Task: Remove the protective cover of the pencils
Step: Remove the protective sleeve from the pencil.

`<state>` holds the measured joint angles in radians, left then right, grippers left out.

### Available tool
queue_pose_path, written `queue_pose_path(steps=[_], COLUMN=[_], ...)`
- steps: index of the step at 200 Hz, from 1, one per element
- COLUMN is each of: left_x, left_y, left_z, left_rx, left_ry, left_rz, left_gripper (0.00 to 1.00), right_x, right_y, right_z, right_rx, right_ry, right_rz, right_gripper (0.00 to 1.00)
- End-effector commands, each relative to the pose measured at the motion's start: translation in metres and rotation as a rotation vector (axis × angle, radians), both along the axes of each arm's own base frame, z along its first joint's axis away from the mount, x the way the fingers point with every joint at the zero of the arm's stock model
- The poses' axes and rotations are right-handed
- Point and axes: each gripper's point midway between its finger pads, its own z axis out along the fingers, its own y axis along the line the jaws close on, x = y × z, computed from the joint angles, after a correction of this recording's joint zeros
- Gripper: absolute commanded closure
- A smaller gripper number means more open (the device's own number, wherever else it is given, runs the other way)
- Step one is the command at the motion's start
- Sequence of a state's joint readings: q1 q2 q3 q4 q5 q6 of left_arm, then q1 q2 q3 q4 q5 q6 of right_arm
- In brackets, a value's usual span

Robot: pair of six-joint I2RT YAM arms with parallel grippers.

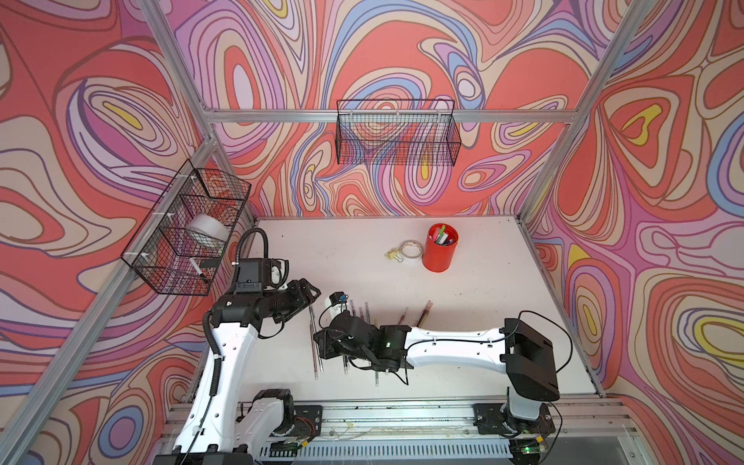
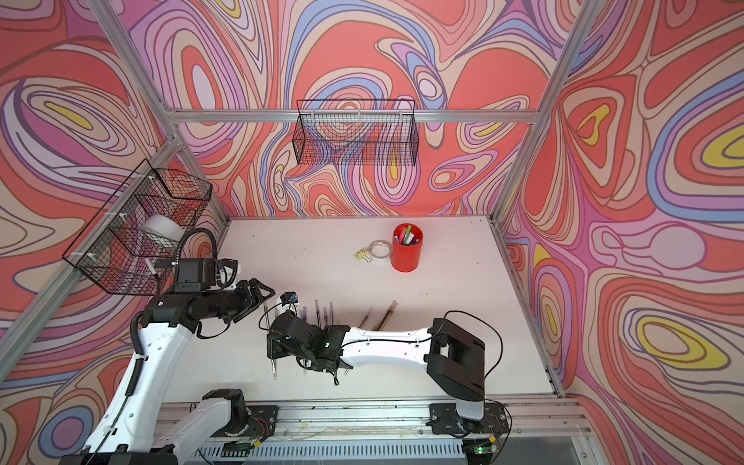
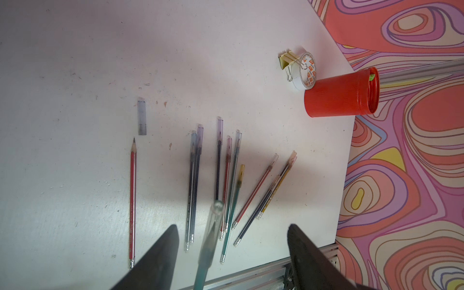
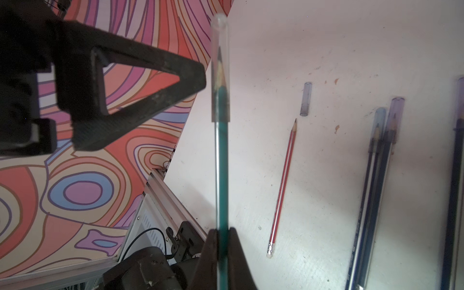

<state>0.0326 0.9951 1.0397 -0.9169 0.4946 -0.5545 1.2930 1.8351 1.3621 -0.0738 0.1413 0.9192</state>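
Note:
My right gripper [image 4: 222, 231] is shut on the shaft of a green pencil [image 4: 222, 175] held above the table. A clear protective cover [image 4: 220, 70] still sits over its tip. My left gripper [image 3: 233, 231] is open, and the covered tip [image 3: 215, 218] pokes up between its fingers, nearer one of them and not pinched. A bare red pencil [image 3: 132, 200] lies on the table with a loose cover [image 3: 142, 116] just beyond its point. Several capped pencils [image 3: 218, 155] lie beside it. In a top view the two grippers [image 1: 312, 294] [image 1: 322, 348] meet over the pencils.
A red cup [image 1: 441, 247] holding markers stands toward the back right, with a tape roll [image 1: 410, 249] and a binder clip [image 1: 392, 255] next to it. Wire baskets hang on the back wall [image 1: 396, 133] and the left wall [image 1: 185, 233]. A metal rail [image 1: 402, 414] runs along the table's front edge.

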Motion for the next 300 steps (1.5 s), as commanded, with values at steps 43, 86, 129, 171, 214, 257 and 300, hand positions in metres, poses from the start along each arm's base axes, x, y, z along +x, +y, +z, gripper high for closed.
queue_pose_path(steps=[43, 86, 129, 171, 214, 257, 300], left_x=[0.008, 0.008, 0.008, 0.008, 0.009, 0.011, 0.013], left_y=[-0.007, -0.009, -0.01, -0.008, -0.006, -0.006, -0.003], left_z=[0.0, -0.005, -0.009, -0.015, -0.02, -0.023, -0.022], left_rx=[-0.026, -0.026, -0.025, -0.006, 0.01, 0.018, 0.054], left_ry=[-0.015, -0.01, -0.006, 0.008, 0.02, 0.023, 0.001], left_rz=[-0.025, -0.035, -0.036, -0.038, -0.037, -0.049, -0.054], left_gripper=[0.37, 0.43, 0.61, 0.75, 0.89, 0.94, 0.97], right_x=[-0.013, -0.013, -0.013, -0.012, -0.011, -0.01, -0.008], right_y=[0.014, 0.014, 0.015, 0.013, 0.011, 0.012, 0.016], right_z=[0.029, 0.032, 0.024, 0.024, 0.023, 0.02, 0.021], right_rx=[0.052, 0.059, 0.042, 0.039, 0.037, 0.023, 0.009], right_ry=[-0.043, -0.048, -0.037, -0.039, -0.033, -0.021, -0.018], right_rz=[0.054, 0.056, 0.052, 0.044, 0.031, 0.02, 0.019], right_gripper=[0.93, 0.93, 0.93, 0.92, 0.88, 0.73, 0.83])
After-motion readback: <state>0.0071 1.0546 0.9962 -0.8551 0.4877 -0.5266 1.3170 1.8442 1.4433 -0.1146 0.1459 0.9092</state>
